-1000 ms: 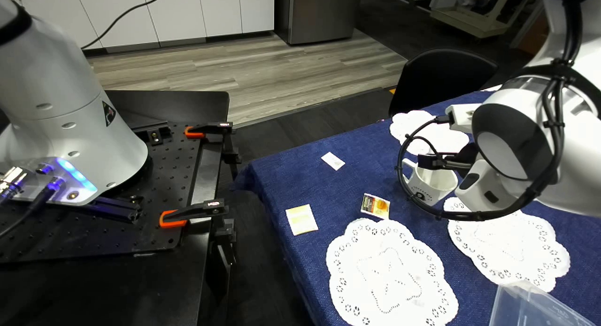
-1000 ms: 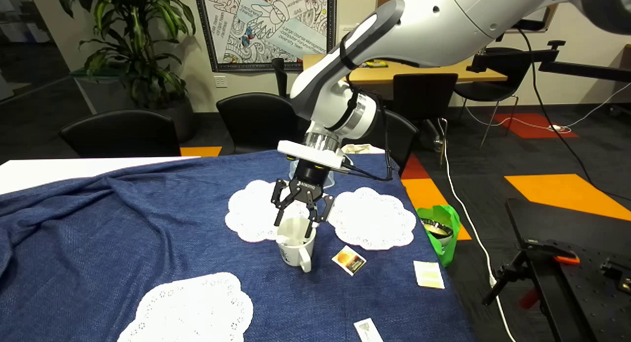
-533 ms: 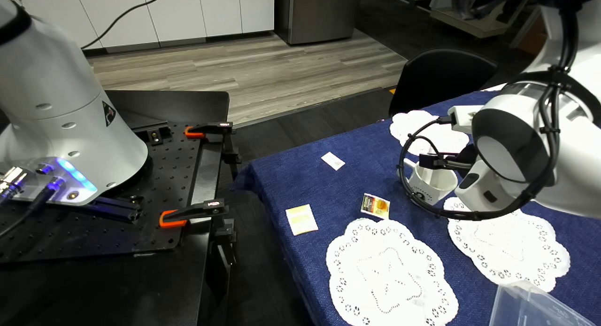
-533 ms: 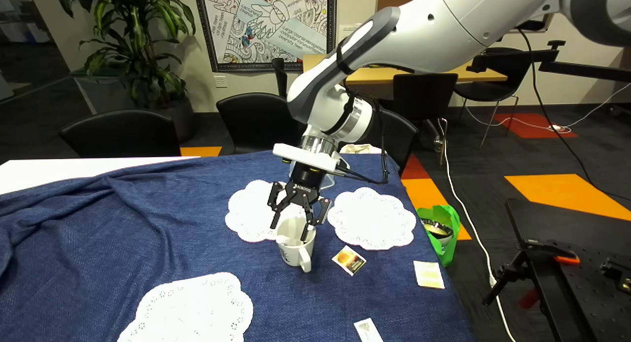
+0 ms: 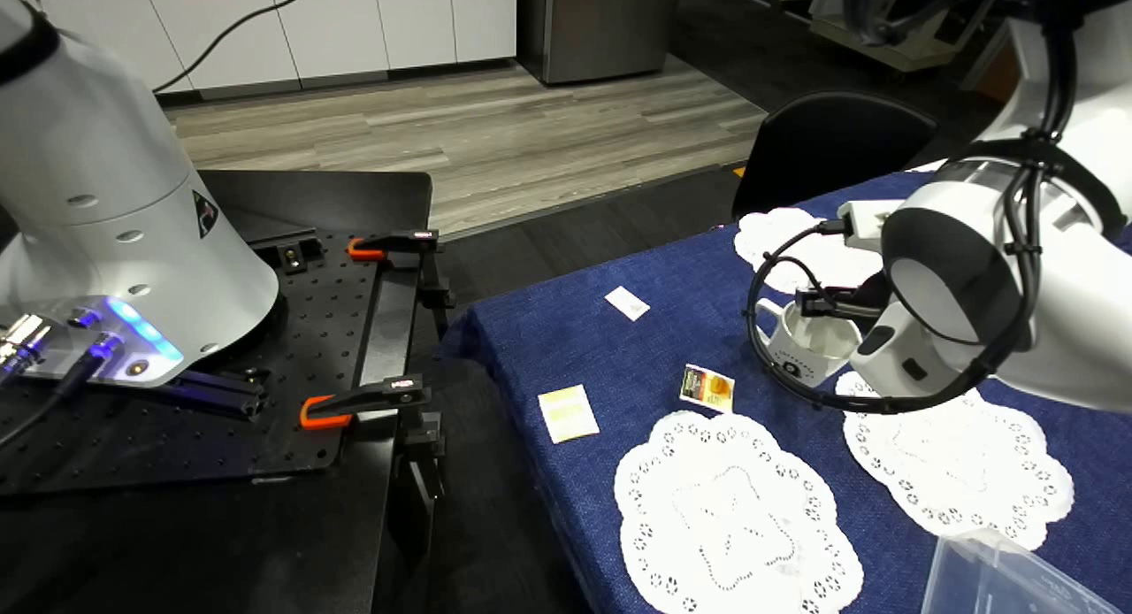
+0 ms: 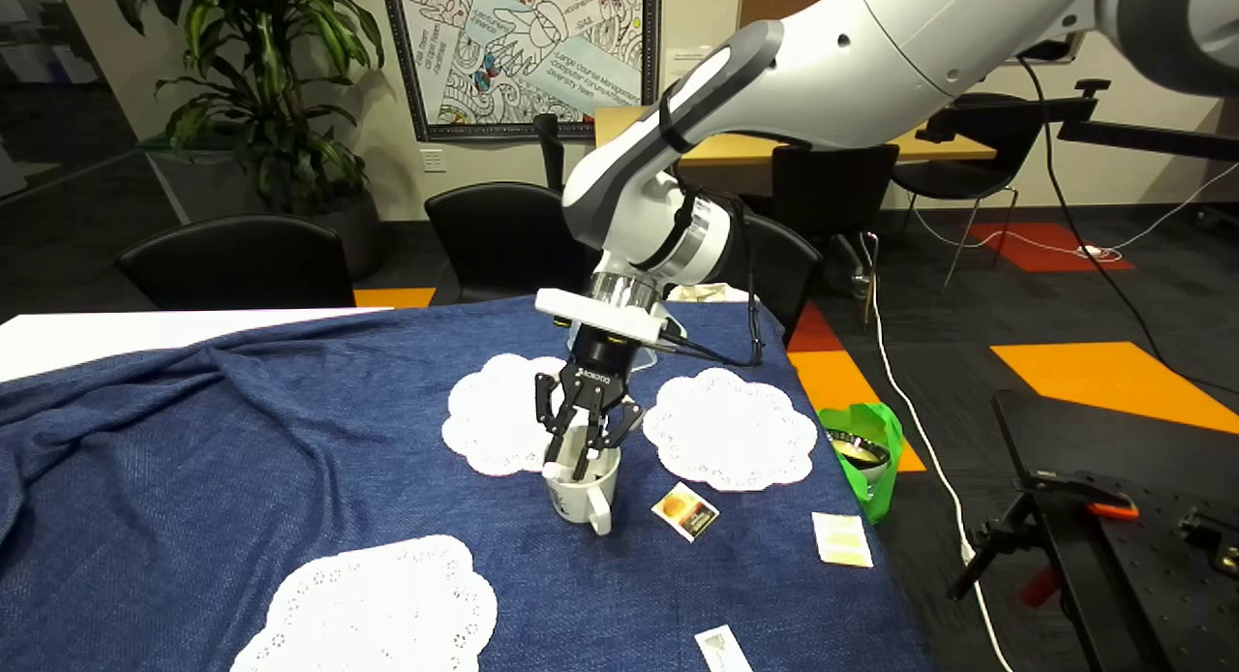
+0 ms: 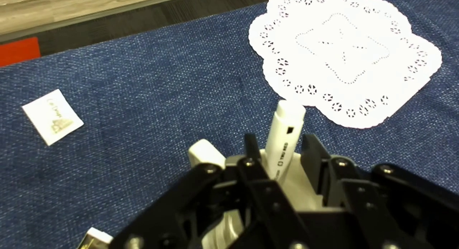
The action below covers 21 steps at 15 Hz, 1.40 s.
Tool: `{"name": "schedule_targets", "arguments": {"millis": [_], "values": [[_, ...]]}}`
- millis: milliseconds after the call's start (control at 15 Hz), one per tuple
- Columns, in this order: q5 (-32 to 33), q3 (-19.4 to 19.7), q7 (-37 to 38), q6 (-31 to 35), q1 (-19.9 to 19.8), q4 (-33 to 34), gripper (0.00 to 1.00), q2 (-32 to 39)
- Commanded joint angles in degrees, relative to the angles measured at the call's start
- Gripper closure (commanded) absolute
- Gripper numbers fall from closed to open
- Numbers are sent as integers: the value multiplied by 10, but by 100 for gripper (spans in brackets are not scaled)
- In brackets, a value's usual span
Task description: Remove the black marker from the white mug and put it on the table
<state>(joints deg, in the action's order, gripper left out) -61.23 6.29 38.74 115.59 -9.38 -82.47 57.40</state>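
Around the white mug [image 6: 577,496] lie doilies [image 6: 731,430] and paper cards [image 6: 685,510].

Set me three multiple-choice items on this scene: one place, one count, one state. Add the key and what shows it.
1. Where is the marker? A) in the green bag B) in the white mug C) on a chair
2. How many lace doilies are in sight? A) three B) one C) six
3. The mug is: A) upside down B) on its side C) upright

1 B: in the wrist view its white end sticks out of the mug.
2 A: both exterior views show three.
3 C: its mouth faces up in both exterior views.
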Motion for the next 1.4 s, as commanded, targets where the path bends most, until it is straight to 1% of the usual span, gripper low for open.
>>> {"name": "schedule_targets", "arguments": {"millis": [0,67,133,200,600,800,933,1133,1333], "values": [[2,-7,16,-5,-3,8,94,1],[2,-6,15,-3,-2,5,99,-1],[1,-6,12,-1,-2,-1,98,-6],[0,-6,8,2,-1,-12,95,-14],[-11,-5,-25,19,-1,-82,95,-75],[-12,-3,-54,22,3,-134,95,-126],[-9,-1,-78,24,9,-171,95,-164],[0,3,-126,44,26,-227,95,-224],[35,4,-171,76,53,-259,95,-265]]}}
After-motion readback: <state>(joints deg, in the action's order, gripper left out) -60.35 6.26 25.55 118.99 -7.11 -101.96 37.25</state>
